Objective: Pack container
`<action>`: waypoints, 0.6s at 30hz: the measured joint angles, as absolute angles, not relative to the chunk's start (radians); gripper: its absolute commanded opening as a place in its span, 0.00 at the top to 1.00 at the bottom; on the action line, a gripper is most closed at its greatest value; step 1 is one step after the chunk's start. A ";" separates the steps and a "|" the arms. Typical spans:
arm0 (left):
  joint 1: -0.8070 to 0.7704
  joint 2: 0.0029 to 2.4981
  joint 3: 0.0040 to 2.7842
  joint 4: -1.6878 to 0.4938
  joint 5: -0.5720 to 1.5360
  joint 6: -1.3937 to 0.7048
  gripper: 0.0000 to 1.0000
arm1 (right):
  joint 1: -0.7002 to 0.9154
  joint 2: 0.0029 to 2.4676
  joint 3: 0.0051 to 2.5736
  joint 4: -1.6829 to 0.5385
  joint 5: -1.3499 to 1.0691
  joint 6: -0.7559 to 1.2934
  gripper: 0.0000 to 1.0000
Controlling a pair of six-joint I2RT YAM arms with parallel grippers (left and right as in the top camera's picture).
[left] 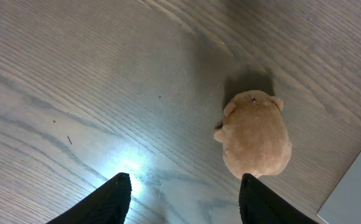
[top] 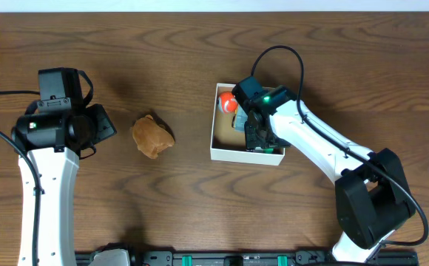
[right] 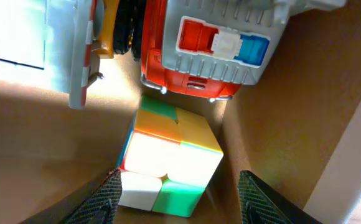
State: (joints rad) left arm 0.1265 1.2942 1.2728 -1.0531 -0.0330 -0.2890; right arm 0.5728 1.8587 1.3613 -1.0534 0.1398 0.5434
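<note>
The container (top: 245,151) sits on the desk (top: 200,207) just right of the middle, its thin white walls framing a tan inside. The right arm reaches into it from the near right, and the right hand (top: 255,135) is low inside the box.

From the right wrist, the right hand (right: 180,200) is open. Its two dark fingers (right: 103,200) stand apart on either side of a colourful cube (right: 168,158) that lies on the tan floor. The right finger is clear of the cube; whether the left one touches it I cannot tell. Just beyond the cube is a red and grey toy truck (right: 211,43) with a red, white and blue panel on top. In the overhead view an orange and white ball shows in the container's far left corner. A white wall of the container (right: 355,174) runs along the right.

A tan plush (top: 152,135) lies on the bare desk left of the container and apart from it. The left hand (top: 100,124) is farther left again. From the left wrist, the left hand (left: 183,202) is open and empty above the wood, with the plush (left: 255,134) just ahead of its right finger.
</note>
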 measured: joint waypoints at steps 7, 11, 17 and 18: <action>0.126 1.294 1.273 -1.053 -0.033 -0.289 0.43 | 0.573 1.859 1.361 -1.025 0.139 0.543 0.38; 0.126 1.294 1.273 -1.053 -0.033 -0.289 0.43 | 0.573 1.859 1.366 -1.003 0.147 0.540 0.36; 0.126 1.294 1.273 -1.053 -0.033 -0.282 0.42 | 0.570 1.835 1.506 -1.048 0.213 0.522 0.15; 0.126 1.294 1.273 -1.053 -0.033 -0.277 0.42 | 0.568 1.821 1.533 -1.053 0.221 0.522 0.15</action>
